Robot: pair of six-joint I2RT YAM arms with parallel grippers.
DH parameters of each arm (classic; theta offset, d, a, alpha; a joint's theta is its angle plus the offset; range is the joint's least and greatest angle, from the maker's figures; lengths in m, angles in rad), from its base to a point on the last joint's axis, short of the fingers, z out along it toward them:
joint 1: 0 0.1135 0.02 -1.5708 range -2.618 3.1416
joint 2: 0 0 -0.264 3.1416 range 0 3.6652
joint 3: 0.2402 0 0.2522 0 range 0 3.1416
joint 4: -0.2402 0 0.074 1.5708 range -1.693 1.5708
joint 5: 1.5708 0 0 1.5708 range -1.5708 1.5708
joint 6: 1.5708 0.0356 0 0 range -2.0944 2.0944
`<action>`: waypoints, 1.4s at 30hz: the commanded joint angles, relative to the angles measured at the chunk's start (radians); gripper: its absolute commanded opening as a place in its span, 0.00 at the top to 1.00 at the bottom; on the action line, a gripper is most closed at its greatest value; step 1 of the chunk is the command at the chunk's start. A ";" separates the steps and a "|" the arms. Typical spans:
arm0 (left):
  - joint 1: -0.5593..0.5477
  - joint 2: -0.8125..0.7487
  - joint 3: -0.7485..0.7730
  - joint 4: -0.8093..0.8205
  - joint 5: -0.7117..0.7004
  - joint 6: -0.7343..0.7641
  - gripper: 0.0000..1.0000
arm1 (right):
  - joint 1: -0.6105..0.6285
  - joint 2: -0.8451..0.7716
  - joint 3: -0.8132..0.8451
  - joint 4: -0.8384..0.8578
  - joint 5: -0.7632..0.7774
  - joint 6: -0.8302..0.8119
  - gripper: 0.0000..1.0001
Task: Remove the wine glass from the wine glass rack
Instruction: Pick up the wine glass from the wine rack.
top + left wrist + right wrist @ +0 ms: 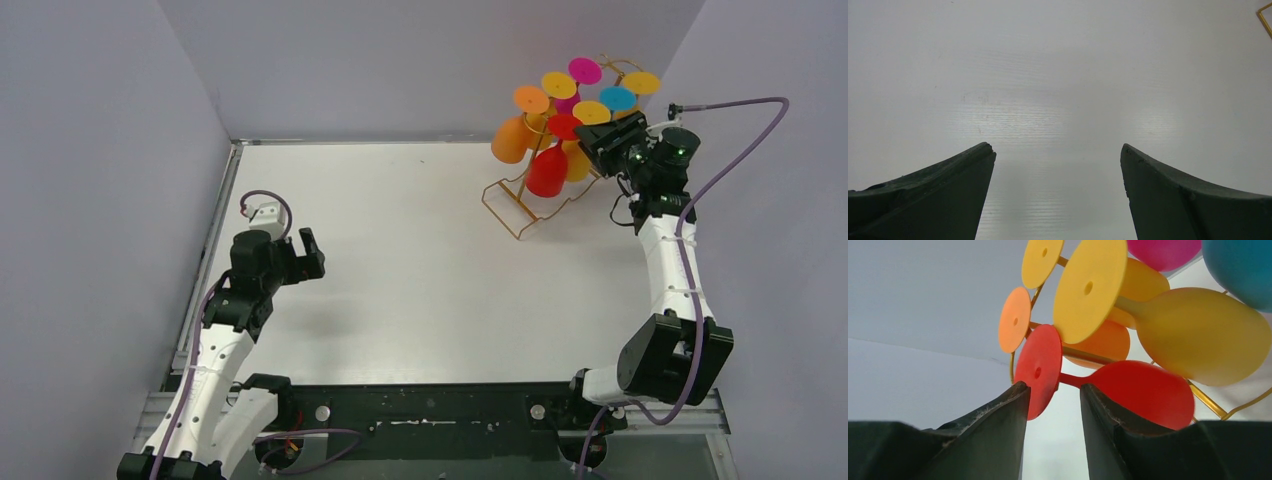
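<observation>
The gold wire wine glass rack (508, 207) stands at the table's far right with several coloured wine glasses hanging upside down. The red wine glass (547, 172) hangs at the front; the right wrist view shows its bowl (1143, 392) and round foot (1039, 370). My right gripper (600, 137) is up at that foot. Its fingers stand apart (1051, 386) with the foot's lower edge and the stem between them, the left finger touching or just in front of the foot's rim. My left gripper (308, 252) hangs wide open (1058, 147) over bare table at the left.
Orange (512, 140), yellow (1198, 335), magenta (584, 71) and blue (617, 98) glasses crowd the rack around the red one. A rack wire (1209, 401) runs under the yellow bowl. Grey walls close in on the left, back and right.
</observation>
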 commanded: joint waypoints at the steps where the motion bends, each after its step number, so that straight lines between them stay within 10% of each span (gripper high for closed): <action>1: -0.005 0.011 0.009 0.032 -0.014 0.016 0.05 | -0.003 0.015 0.071 0.079 -0.007 -0.022 0.58; 42: -0.004 0.049 0.012 0.032 -0.017 0.013 0.05 | -0.007 -0.009 0.088 0.042 -0.041 0.059 0.95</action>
